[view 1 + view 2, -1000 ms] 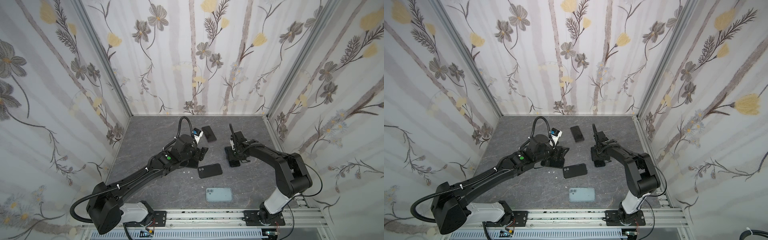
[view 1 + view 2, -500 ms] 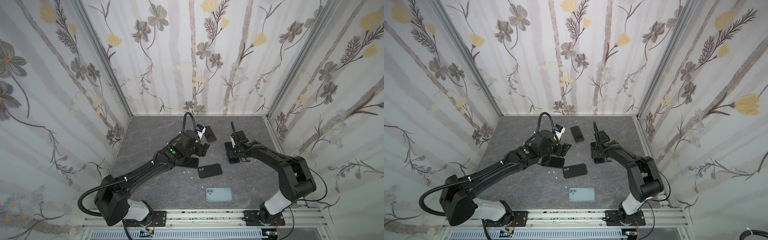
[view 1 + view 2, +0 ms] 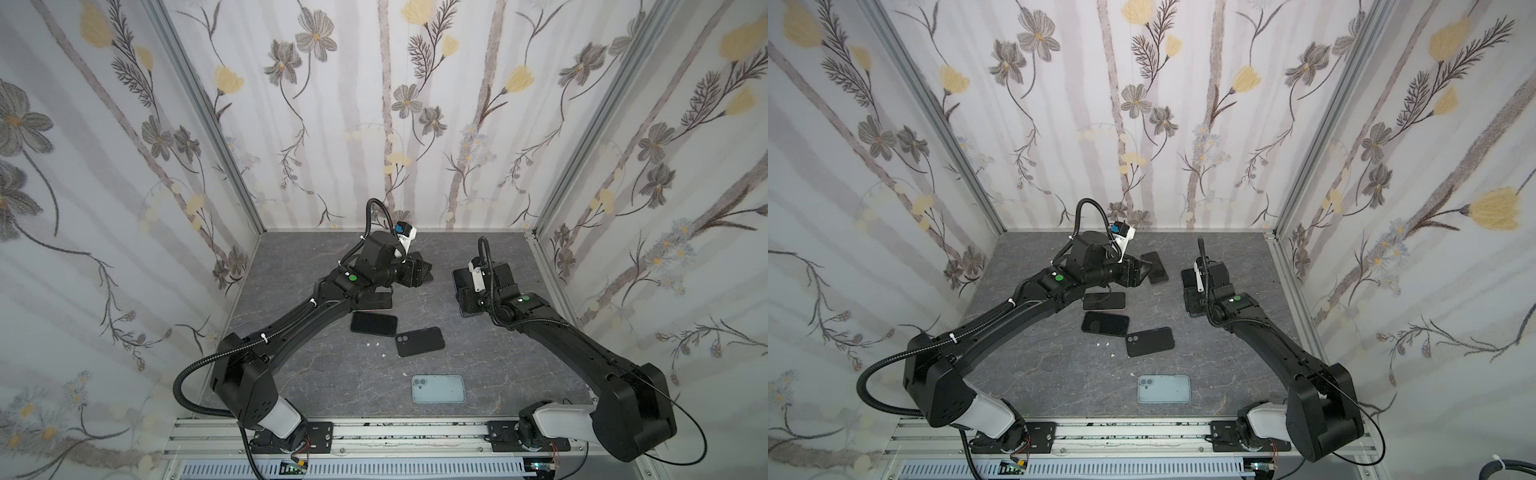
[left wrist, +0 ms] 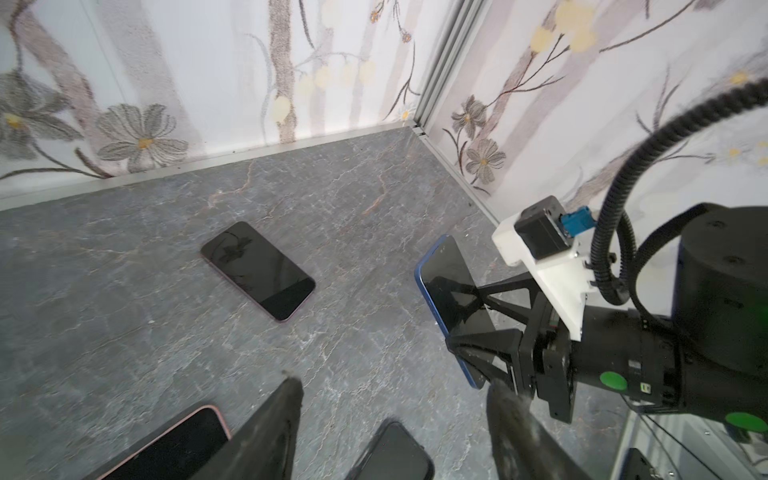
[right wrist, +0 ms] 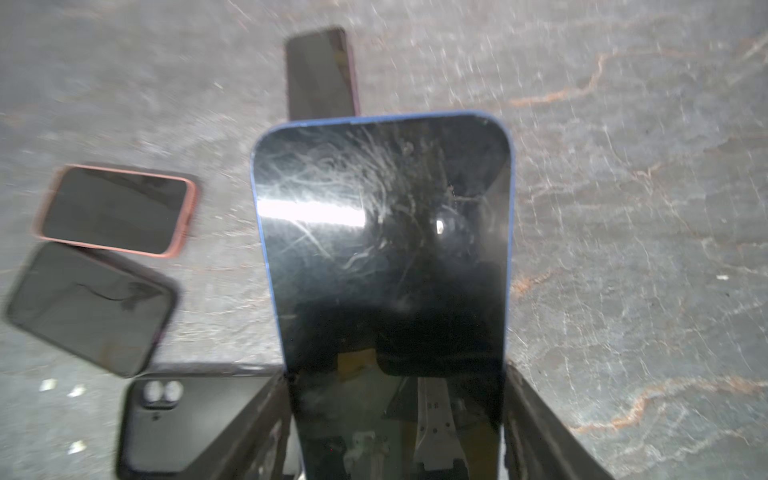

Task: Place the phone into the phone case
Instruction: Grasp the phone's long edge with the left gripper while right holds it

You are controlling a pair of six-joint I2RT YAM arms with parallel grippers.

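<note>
We've got the left arm (image 3: 316,318) stretched far back, left claw (image 4: 392,382) spread wide, right claw (image 5: 397,374) clamping the blue phone (image 5: 382,232) above the desk (image 4: 124,311).

Three walls (image 3: 374,104) enclose cell: pale wallpaper, grey and yellow flowers (long thin stems). Aluminium posts (image 3: 211,124) at far corners. Desk (image 3: 332,374) dark grey, marble-veined. Aluminium rail (image 3: 415,432) along near edge. Light even, soft.

Left gripper (image 4: 392,382) spread; right gripper (image 5: 397,374) clasping phone (image 5: 382,232).
</note>
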